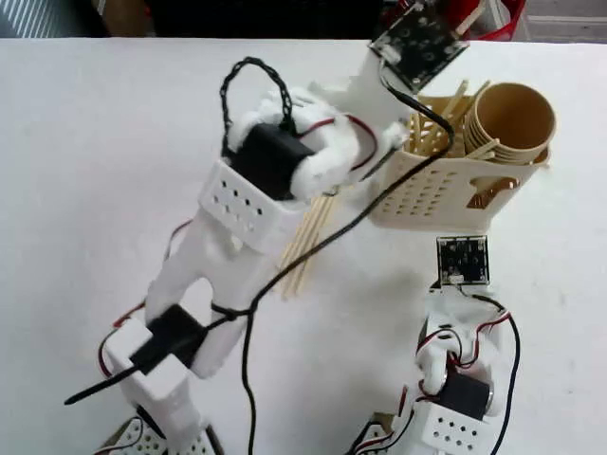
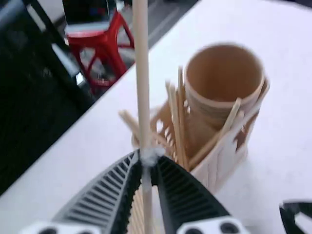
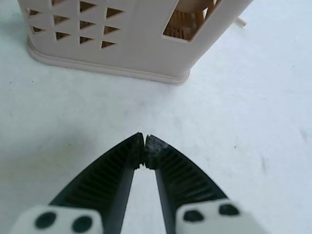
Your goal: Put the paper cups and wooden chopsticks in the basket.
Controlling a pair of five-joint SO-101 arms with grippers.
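A beige slotted basket (image 1: 446, 190) stands at the back right and holds stacked paper cups (image 1: 512, 118) and several wooden chopsticks (image 1: 444, 109). More chopsticks (image 1: 305, 242) lie on the table beside it, partly under the left arm (image 1: 275, 161). My left gripper (image 2: 147, 158) is shut on one chopstick (image 2: 141, 73), held upright just beside the basket (image 2: 222, 163) and the cups (image 2: 222, 83). My right gripper (image 3: 145, 144) is shut with nothing in it, low over the table just in front of the basket (image 3: 112, 44).
The white table (image 1: 95, 142) is bare to the left. The left arm's black cable (image 1: 313, 251) crosses the loose chopsticks. The right arm (image 1: 455, 379) sits at the front right. A red stool (image 2: 97, 41) stands beyond the table's far edge.
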